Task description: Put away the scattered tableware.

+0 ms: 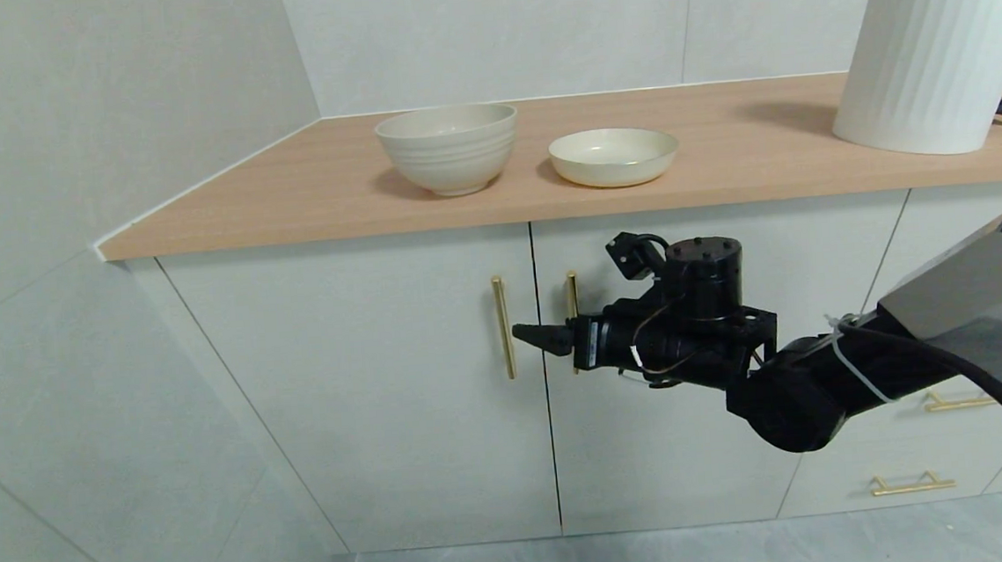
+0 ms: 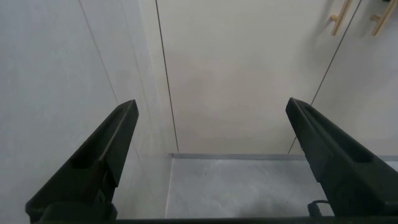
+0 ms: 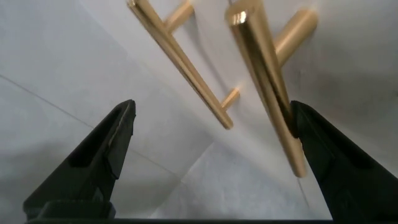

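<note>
Right pincer (image 1: 536, 336), spread apart, hovering at cabinet handles (image 1: 503, 327)
Bowl (image 1: 448, 148) and dish (image 1: 614, 156) sitting on tabletop (image 1: 284, 199), dish at bowl's 3 o'clock; left pincer (image 2: 211, 137) gaping open

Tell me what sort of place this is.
Most likely a kitchen: a wooden countertop carrying a bowl and a shallow dish, tiled walls behind, cabinet doors with gold handles below.

Head camera looks forward and down from well back at the bench (image 1: 722, 160) and cabinet doors (image 1: 368, 396). Right wrist camera sits close against the gold door handles (image 3: 186, 68); left wrist camera sees them farther off.
</note>
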